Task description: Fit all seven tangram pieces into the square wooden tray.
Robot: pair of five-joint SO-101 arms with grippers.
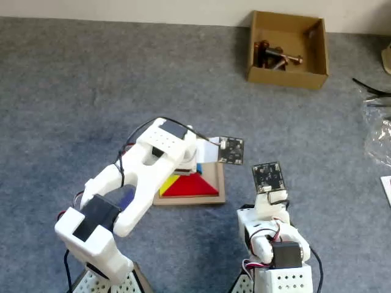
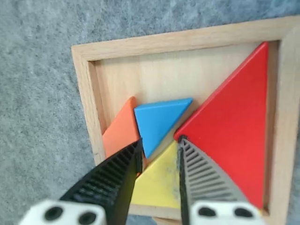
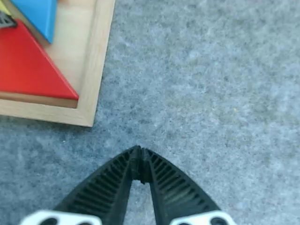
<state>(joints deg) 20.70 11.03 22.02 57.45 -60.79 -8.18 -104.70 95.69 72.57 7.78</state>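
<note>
tray (image 2: 84, 93) – red, blue, orange, yellow pieces (image 2: 159, 117) inside; left tool (image 2: 159, 146) part-open, right tool (image 3: 140, 157) closed – empty

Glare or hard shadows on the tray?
High view: soft even light, an arm covers much of the wooden tray. Left wrist view: thin shadow along the tray's inner wall, no glare on the red triangle. Right wrist view: flat light on the carpet.

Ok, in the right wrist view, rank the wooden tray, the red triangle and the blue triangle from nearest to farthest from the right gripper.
From the right gripper, jaws shut over the grey carpet:
1. Square wooden tray: its corner rim lies just ahead.
2. Red triangle piece: inside that corner, against the rim.
3. Blue triangle piece: deeper in the tray, beyond the red one.
</note>
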